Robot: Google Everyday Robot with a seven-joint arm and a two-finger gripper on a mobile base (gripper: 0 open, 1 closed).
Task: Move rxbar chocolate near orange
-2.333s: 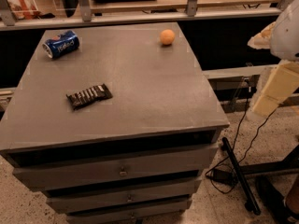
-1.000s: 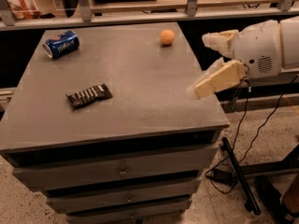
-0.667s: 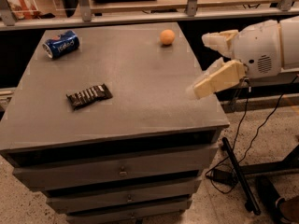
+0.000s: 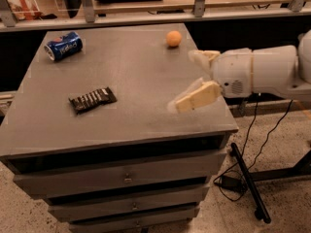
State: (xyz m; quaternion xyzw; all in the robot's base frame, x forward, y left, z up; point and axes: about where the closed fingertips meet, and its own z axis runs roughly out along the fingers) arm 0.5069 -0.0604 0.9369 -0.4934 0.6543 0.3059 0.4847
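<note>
The rxbar chocolate [image 4: 92,99], a flat dark bar with pale lettering, lies on the left part of the grey cabinet top [image 4: 131,67]. The orange [image 4: 173,38] sits near the far right edge of the top. My gripper [image 4: 184,80] reaches in from the right over the right side of the top, its two cream fingers spread apart and empty. It is well to the right of the bar and in front of the orange.
A blue soda can [image 4: 63,45] lies on its side at the far left corner. Drawers run below the top. A railing and shelf stand behind. Cables and a black stand lie on the floor at right.
The arm has come in from the right edge and moved leftward over the cabinet top. The bar, orange and can have not moved.
</note>
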